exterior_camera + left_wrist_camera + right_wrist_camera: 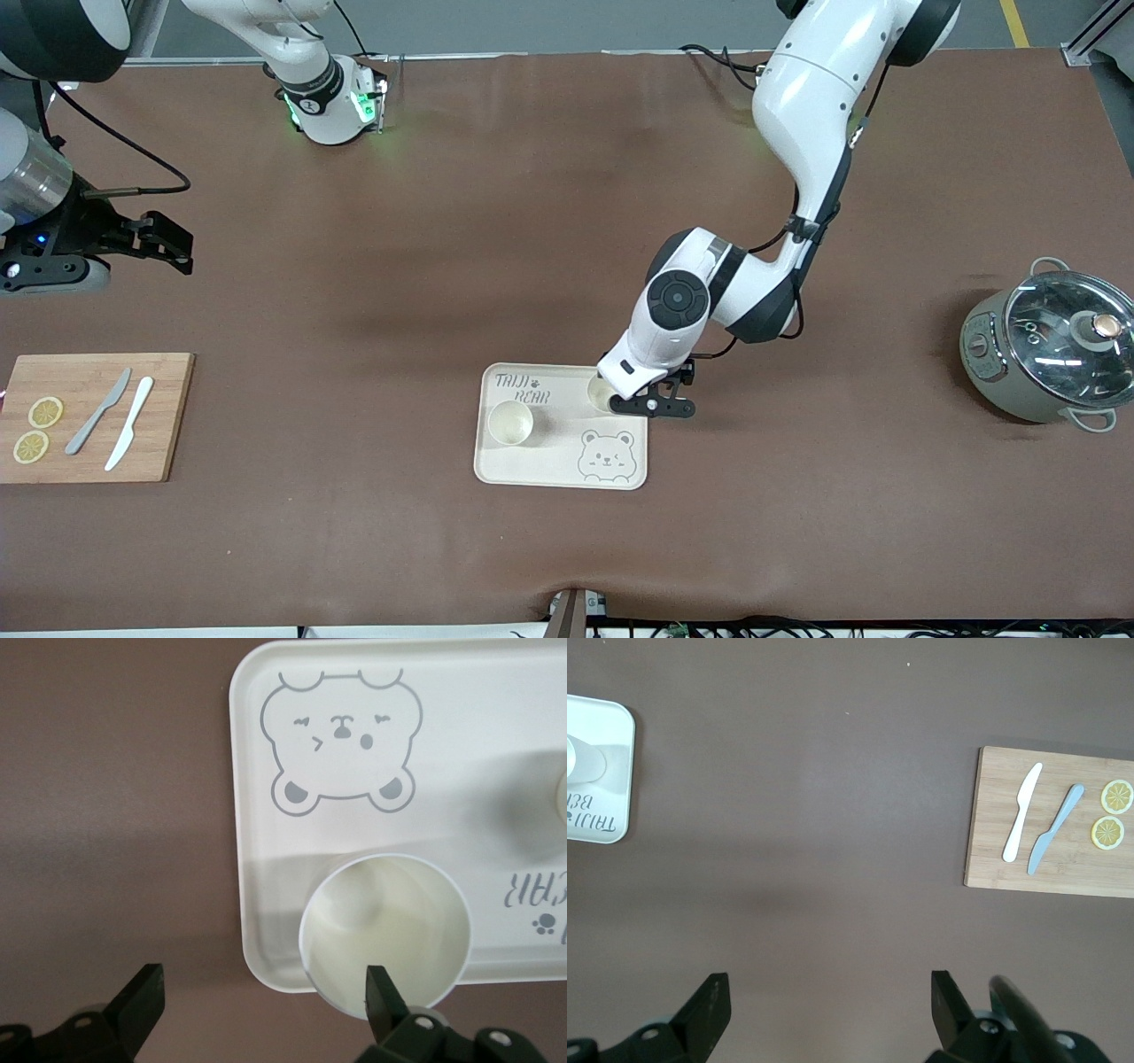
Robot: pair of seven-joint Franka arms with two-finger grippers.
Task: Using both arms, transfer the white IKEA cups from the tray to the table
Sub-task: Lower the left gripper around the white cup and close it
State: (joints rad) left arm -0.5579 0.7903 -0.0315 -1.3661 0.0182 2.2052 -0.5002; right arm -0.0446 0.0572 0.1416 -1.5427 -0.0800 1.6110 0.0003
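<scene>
Two white cups stand upright on the cream bear tray [549,465]. One cup [510,422] stands free at the tray's end toward the right arm. The second cup [600,393] stands at the tray's corner toward the left arm, partly hidden by my left gripper [654,408]. In the left wrist view the left gripper [263,997] is open. One fingertip [379,992] shows over the rim of this cup [385,921], the other over bare table beside the tray [461,726]. My right gripper [168,244] is open and empty, and waits above the table at the right arm's end.
A wooden cutting board [89,416] with two knives and two lemon slices lies at the right arm's end; it also shows in the right wrist view [1063,824]. A grey-green pot with a glass lid [1050,346] stands at the left arm's end.
</scene>
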